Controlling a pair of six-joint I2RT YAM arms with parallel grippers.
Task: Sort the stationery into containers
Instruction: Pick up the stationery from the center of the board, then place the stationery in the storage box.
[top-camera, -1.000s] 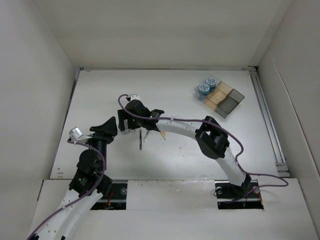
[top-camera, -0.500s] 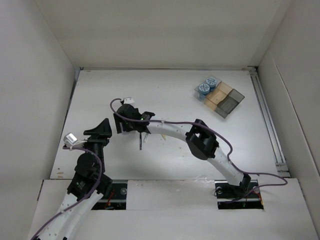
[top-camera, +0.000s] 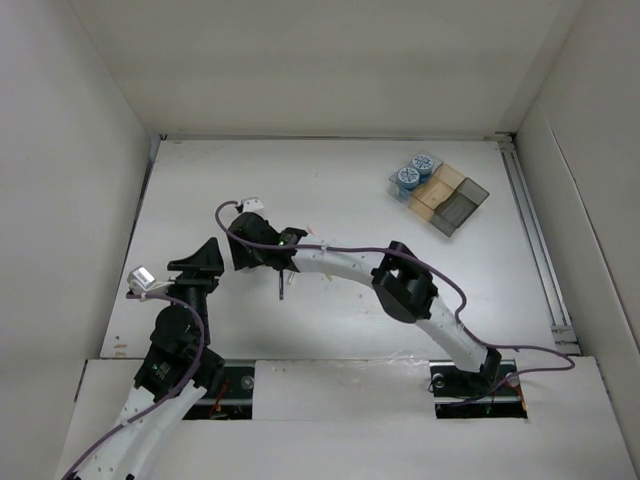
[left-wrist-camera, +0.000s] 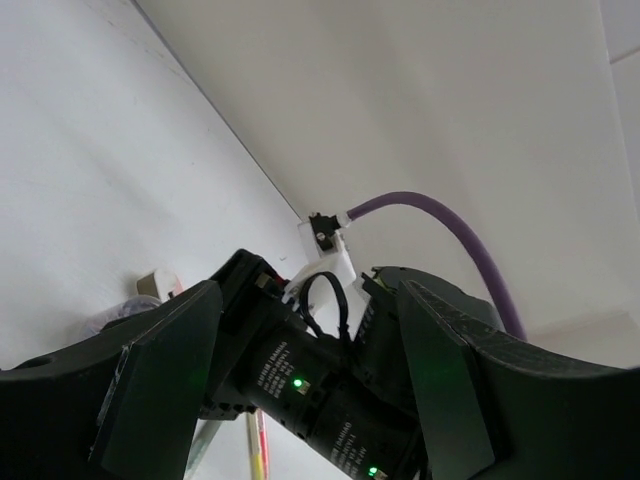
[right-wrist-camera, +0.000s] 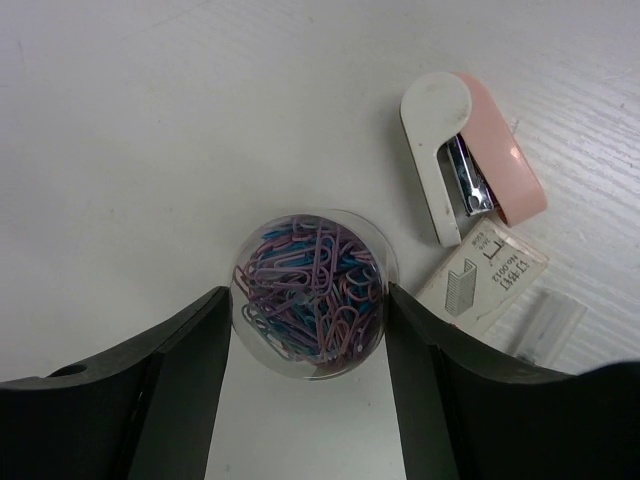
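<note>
My right gripper (right-wrist-camera: 308, 300) is closed, low over the table, with its fingers gripping a clear round tub of coloured paper clips (right-wrist-camera: 310, 295). In the top view the right gripper (top-camera: 252, 248) hides the tub. A thin dark pen (top-camera: 282, 281) lies just right of it. My left gripper (top-camera: 205, 260) is open and empty, and points at the right arm's wrist (left-wrist-camera: 300, 385). A yellow-pink pen (left-wrist-camera: 259, 447) shows under that wrist. The clear organizer tray (top-camera: 455, 205) stands at the back right with two blue-and-white rolls (top-camera: 407, 178) in its left compartments.
A pink-and-white stapler (right-wrist-camera: 470, 170) lies beyond and right of the tub. A box of staples (right-wrist-camera: 482, 275) and a clear strip (right-wrist-camera: 542, 320) lie close to my right finger. White walls enclose the table on the left, back and right.
My right gripper has moved left, over the paper clip tub. My left gripper drew back to the left between the first two frames and has stayed still since.
</note>
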